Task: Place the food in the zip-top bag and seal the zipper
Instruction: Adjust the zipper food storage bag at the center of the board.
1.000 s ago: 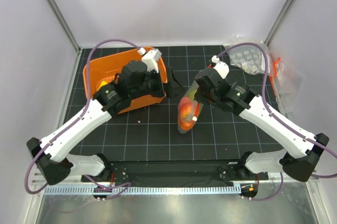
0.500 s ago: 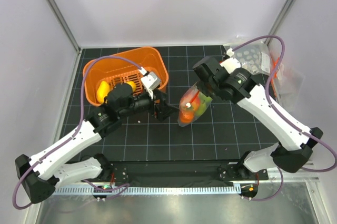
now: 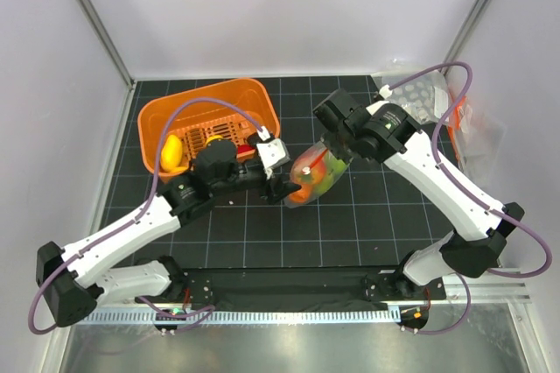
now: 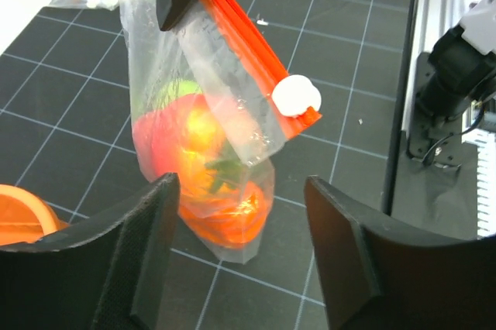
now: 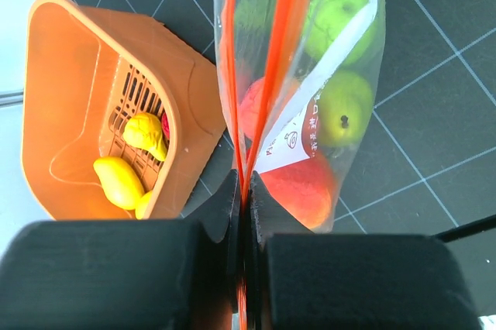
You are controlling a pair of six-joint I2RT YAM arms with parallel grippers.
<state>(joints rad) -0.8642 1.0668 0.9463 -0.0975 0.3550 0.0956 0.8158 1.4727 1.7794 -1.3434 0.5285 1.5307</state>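
The right gripper (image 5: 242, 198) is pressed together on the orange-red zipper (image 4: 260, 51) of the zip-top bag (image 3: 313, 176), which hangs from that pinch above the table (image 3: 367, 233), between the two arms. The bag already holds several pieces of food (image 5: 341, 105): green, red and orange pieces show through the clear plastic. A white slider (image 4: 296, 97) sits at the free end of the zipper. The left gripper (image 4: 240, 245) is closing at the lower part of the bag with its fingers (image 4: 143, 245) still apart. More food, yellow pieces among it, lies in the orange basket (image 3: 157, 115) behind the left arm.

Risks, as a judgement from this arrangement:

- The whole bag hangs from one narrow pinch on the zipper. The weight of the contents may pull the strip out of the fingers, dropping the bag and spilling food.
- The bag is limp and free to swing. If the left gripper closes on the bulging plastic instead of the zipper or slider, it may crush or push the bag aside rather than seal it.
- Whether the mouth is open or partly closed along its length cannot be told; an unaligned strip would leave a gap after sliding.
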